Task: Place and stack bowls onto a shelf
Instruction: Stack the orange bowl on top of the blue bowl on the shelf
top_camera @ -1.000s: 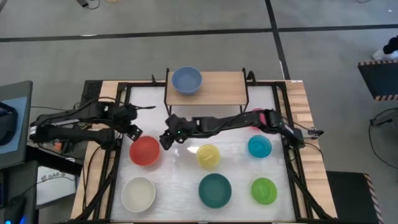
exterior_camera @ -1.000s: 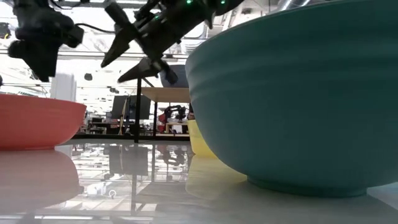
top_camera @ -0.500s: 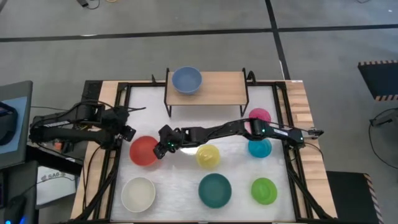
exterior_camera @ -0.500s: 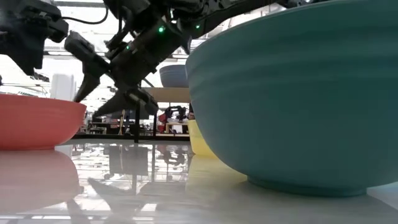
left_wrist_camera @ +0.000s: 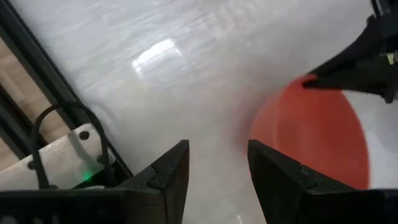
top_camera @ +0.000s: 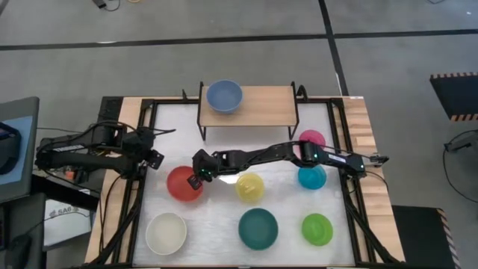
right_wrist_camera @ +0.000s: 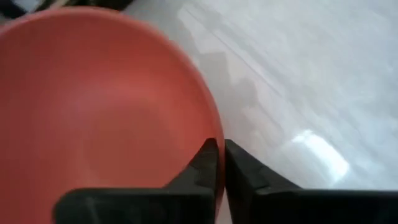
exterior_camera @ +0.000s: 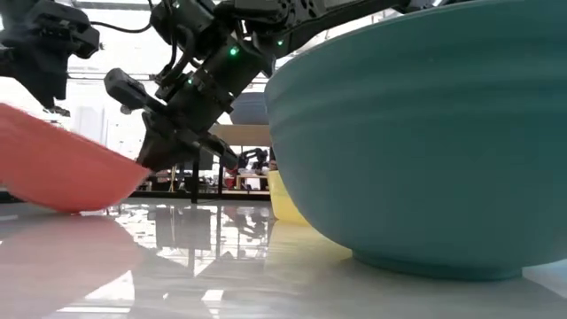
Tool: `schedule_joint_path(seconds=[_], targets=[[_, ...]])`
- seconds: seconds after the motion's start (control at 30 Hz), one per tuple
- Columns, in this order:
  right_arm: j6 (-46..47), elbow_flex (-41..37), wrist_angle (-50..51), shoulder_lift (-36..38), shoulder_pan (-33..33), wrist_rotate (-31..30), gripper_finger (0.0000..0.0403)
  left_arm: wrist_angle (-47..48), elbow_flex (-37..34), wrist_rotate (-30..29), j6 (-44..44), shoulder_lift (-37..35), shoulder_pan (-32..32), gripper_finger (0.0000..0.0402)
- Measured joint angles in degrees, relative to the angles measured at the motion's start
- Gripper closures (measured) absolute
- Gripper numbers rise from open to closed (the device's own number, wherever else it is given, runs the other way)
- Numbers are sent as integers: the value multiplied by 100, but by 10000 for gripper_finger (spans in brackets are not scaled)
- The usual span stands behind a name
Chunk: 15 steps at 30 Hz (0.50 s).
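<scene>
Table (top_camera: 224, 217) glossy white (reflective); right fingers (right_wrist_camera: 216, 163) pinch red bowl (top_camera: 183, 184) rim.

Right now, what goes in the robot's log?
right hand: shut on red bowl rim, bowl tilted | left hand: open, waiting | slate blue bowl: on shelf

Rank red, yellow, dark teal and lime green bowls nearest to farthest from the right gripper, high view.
Right gripper is shut on the red bowl's rim.
1. Red bowl: in its grip, left-centre of the table.
2. Yellow bowl: just to its right, mid-table.
3. Dark teal bowl: front centre.
4. Lime green bowl: front right corner.
</scene>
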State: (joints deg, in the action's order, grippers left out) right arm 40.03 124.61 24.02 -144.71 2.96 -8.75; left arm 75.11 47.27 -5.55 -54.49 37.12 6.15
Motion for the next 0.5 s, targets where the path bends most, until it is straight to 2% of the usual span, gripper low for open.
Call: schedule_joint_path(seconds=[0.1,0.17,0.27,0.5], targets=[[-216,-8,364,200,2,-140,375,-153,0,35,49,-2,0,255],[-395,-8,544,360,29,-501,374,-426,0,94,117,-2,0,255],[-795,-16,1014,670,82,-1094,373,-1077,0,328,425,-2,-4,255],[-1180,-5,1626,1197,81,-1724,373,-2659,0,275,1461,210,-4,255]])
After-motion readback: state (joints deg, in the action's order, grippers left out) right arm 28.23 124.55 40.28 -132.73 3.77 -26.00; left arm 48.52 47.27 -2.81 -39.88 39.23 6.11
